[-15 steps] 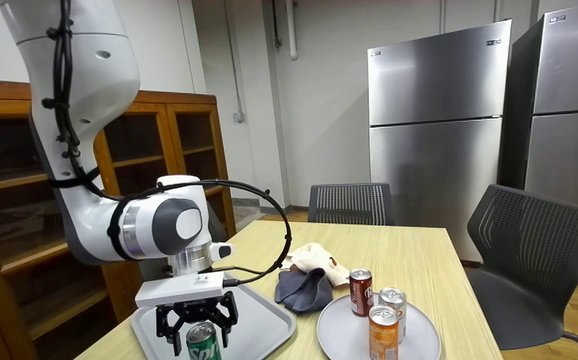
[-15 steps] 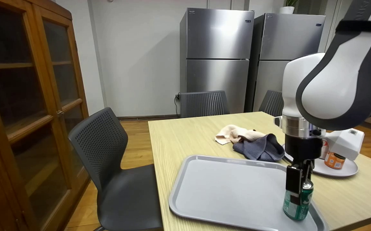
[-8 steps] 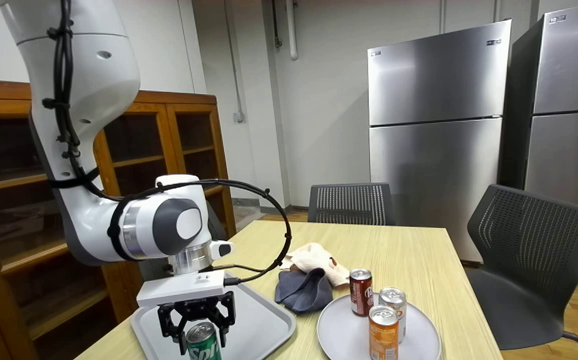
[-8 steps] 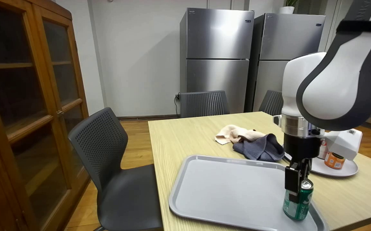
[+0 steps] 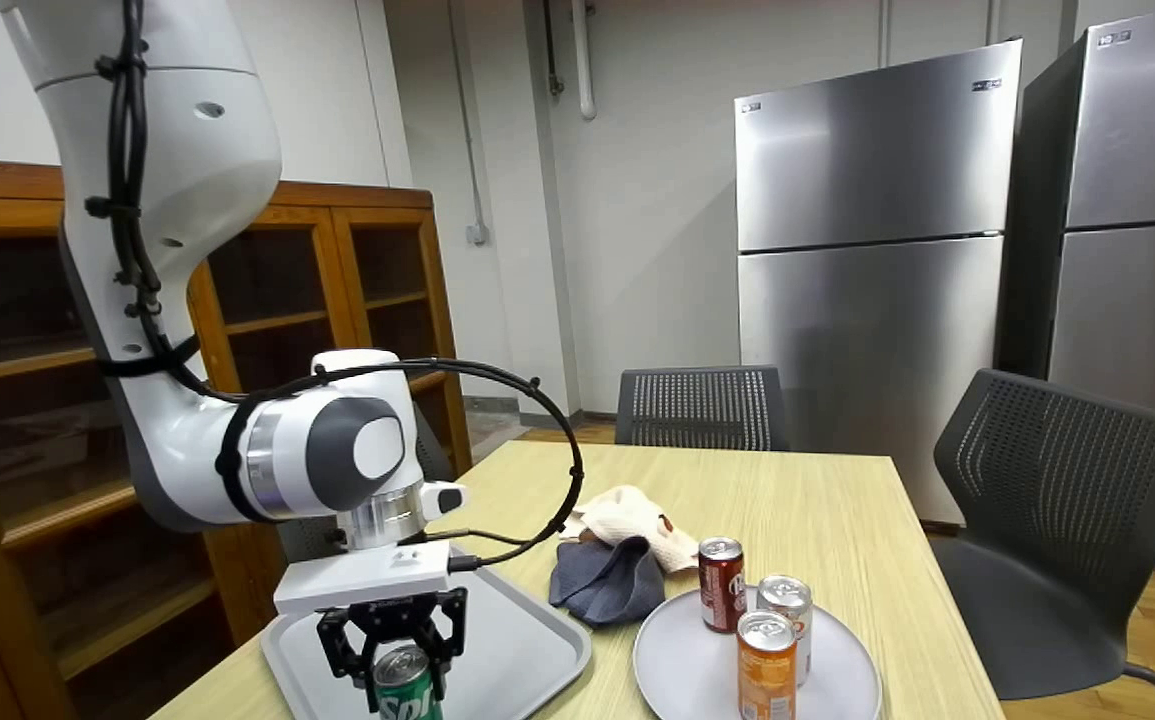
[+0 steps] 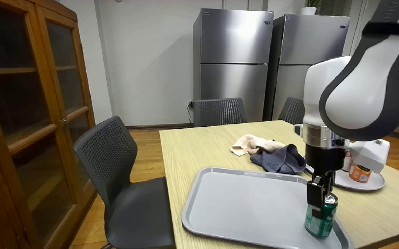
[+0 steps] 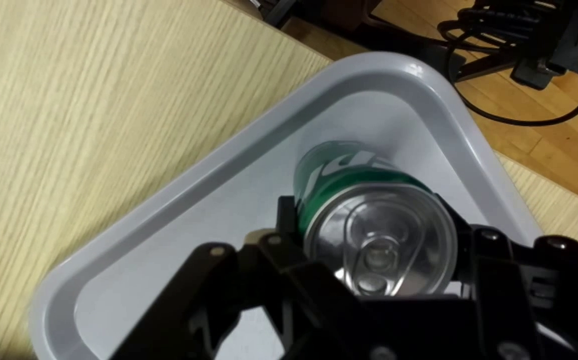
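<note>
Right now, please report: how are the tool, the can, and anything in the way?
Tool closed on green can. Can upright on gray tray. No obstacle seen; orange can apart, on round plate.

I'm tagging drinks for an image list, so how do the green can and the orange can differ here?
The green can stands on the gray tray; the orange can stands on the round plate. The end effector straddles the green can, while the orange can stands apart from it. The green can shows big white letters; the orange can shows finer print. Both are upright with silvery lids.
</note>
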Tool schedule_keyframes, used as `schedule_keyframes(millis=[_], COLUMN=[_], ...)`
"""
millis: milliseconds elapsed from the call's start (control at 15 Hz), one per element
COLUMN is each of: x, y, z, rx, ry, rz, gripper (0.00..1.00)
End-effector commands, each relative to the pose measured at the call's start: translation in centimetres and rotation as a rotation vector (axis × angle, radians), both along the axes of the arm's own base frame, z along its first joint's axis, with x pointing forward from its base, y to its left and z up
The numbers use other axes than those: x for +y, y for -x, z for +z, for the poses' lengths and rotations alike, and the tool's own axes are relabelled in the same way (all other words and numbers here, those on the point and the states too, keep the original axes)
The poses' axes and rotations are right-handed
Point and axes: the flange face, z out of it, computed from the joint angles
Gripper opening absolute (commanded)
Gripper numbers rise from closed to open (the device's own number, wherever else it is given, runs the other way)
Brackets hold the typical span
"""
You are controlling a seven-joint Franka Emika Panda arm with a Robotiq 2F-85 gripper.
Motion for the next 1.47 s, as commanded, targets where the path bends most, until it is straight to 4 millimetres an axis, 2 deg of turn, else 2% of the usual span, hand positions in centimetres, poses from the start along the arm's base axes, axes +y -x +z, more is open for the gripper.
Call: schedule_keyframes(millis=[0,267,467,800,1200,1400], x=[-1.2,-5.0,-7.9,-10.7,-14.1,-16.5], y=[-0.4,-1.5,-3.1,-7.0,-10.4,-11.6], z=[0.9,2.2,3.4,5.7,6.6,6.4], rx=[0.007,0.009,-0.005,-0.051,-0.095,-0.112], ry=[-0.013,0.000,-0.009,0.002,0.002,0.000], rz=[-0.043,-0.166,-0.255,-0.332,-0.425,-0.539], gripper=[0.38,0.38,0.38,0.38,0.38,0.38])
